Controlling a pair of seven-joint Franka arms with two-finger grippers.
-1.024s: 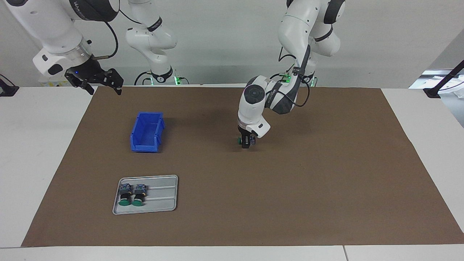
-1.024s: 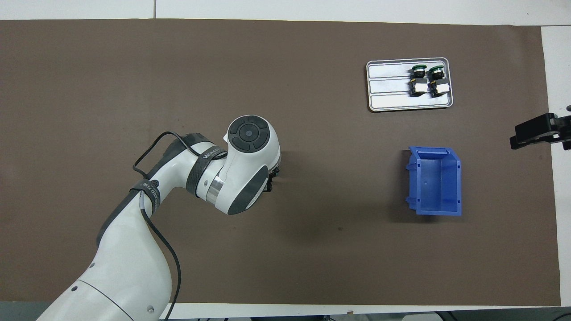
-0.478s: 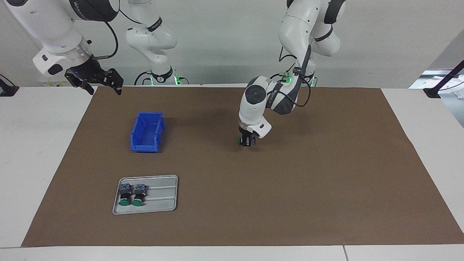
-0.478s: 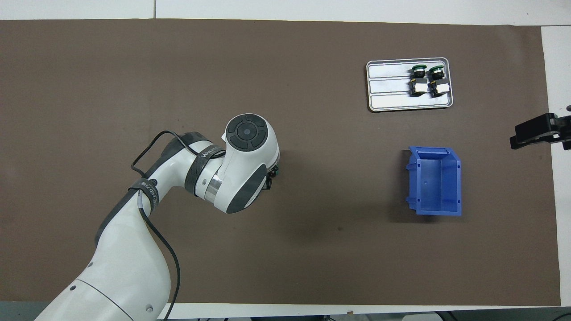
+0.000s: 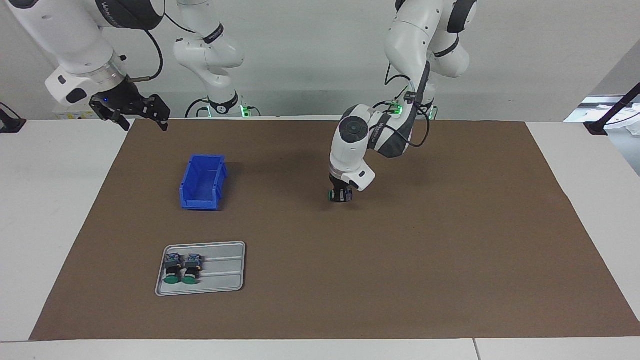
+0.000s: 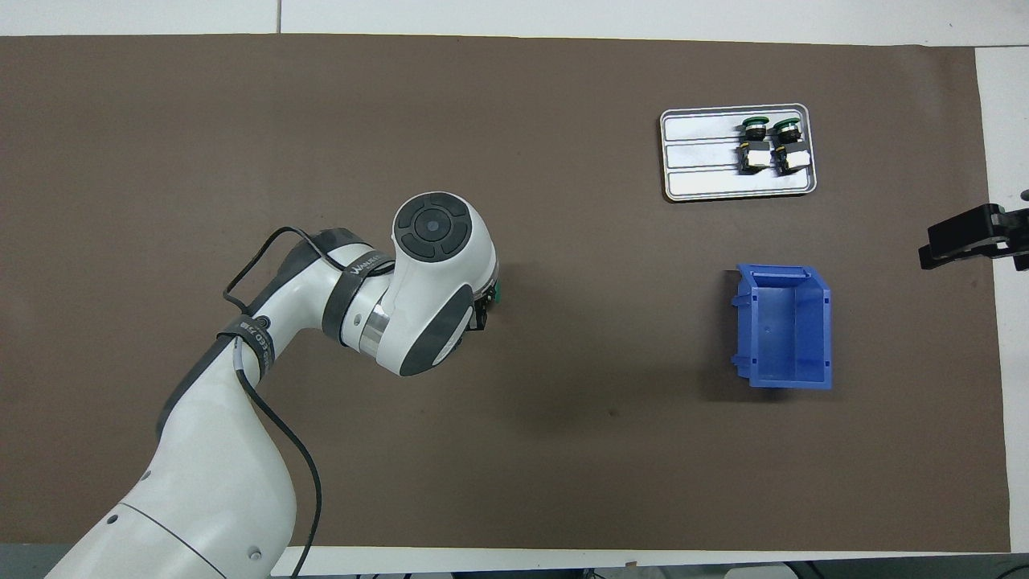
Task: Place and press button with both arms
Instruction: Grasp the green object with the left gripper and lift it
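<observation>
Facing view first: left arm has just grabbed the button

Facing view: left gripper (image 5: 341, 196) sits at centre of the brown mat (image 5: 450, 250), fingers narrowed onto the button (image 5: 332, 195), its green cap poking out toward the right arm's end. A second ago the fingers were wider around it; now they have closed and the wrist has not risen, so the button is not lifted yet. Grasp done by my read; lift and carry to the grey tray (image 5: 225, 275) at 7 o'clock comes next. Right gripper (image 5: 134, 111) waits at 10 o'clock, fingers wide, unchanged. Blue bin (image 5: 202, 182) untouched.

Overhead view: left gripper mostly hidden under its wrist; green cap of the button (image 6: 496, 292) peeks out beside it. The wrist has shifted slightly toward 11 o'clock. Tray (image 6: 699, 173) at 2 o'clock holds two alike switches (image 6: 770, 145). Right gripper (image 6: 961, 239) at 3 o'clock edge.
</observation>
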